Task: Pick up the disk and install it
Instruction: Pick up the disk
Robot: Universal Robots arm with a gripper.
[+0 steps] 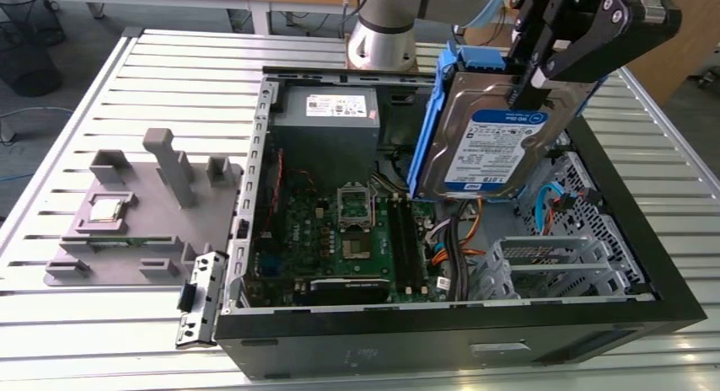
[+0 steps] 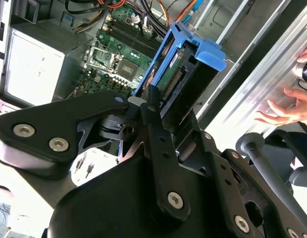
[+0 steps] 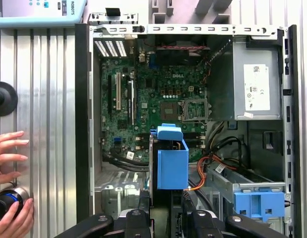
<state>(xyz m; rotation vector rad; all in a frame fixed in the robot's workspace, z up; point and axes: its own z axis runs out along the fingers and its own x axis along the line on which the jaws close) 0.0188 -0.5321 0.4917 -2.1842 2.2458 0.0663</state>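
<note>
My pincer (image 1: 527, 86) is clenched on the upper end of the disk (image 1: 495, 147), at its blue bracket (image 1: 426, 130). The disk hangs below the pincer with its long axis near upright and its label facing the exterior view. I judge it clear of the board beneath.

It stands over the open computer case (image 1: 450, 349), above the memory slots (image 1: 407, 239) of the motherboard (image 1: 303, 231). The silver drive cage (image 1: 551, 260) lies lower, toward the exterior view's right of the disk, apart from it. In the first wrist view a second blue bracket (image 3: 257, 205) sits at that cage.

The case rests on the slatted table (image 1: 135, 88). A person's hand (image 3: 7, 156) rests on the table, outside the case.
</note>
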